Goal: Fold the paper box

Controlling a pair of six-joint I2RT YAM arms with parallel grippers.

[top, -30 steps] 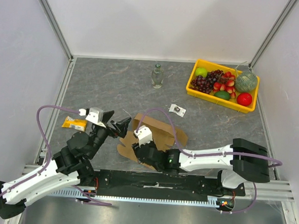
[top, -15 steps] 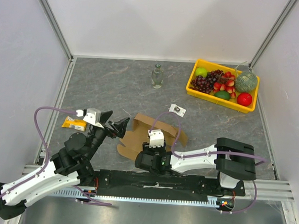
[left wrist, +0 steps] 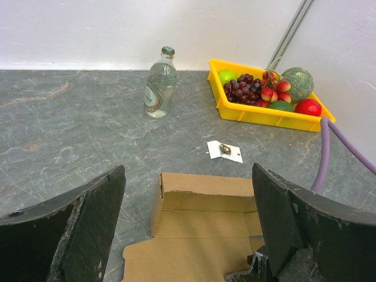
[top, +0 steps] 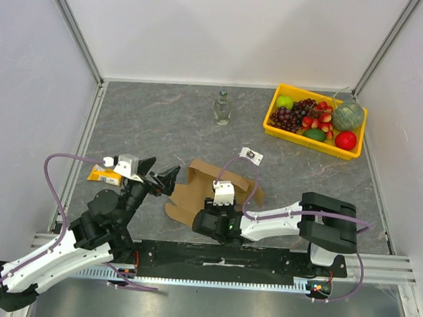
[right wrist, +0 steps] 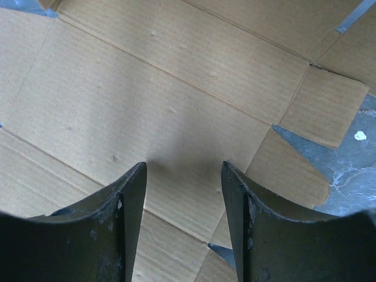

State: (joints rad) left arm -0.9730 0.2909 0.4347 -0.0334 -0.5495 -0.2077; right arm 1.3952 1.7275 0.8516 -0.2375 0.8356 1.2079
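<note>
Plain brown paper box [top: 202, 178], down on the grey bench [top: 156, 119] near the front edge, between the two arms. Lies mostly flat, like a cut-out sheet, with fold lines and small flaps round the sides. Has one long far wall standing up, with a little tab bent at its left end. Left gripper [top: 161, 175] just beside the box's left edge, jaws spread wide, holding nothing. Right gripper [right wrist: 184, 170] pointing down at the middle of the sheet, jaws partly apart, nothing between them; hard to tell if touching the cardboard. Far back on the right, a yellow tray [top: 306, 143] full of fruit. Glass bottle [top: 222, 107] standing at the back, small white tag [top: 252, 155] just behind the box, yellow packet [top: 100, 173] by the left arm.
</note>
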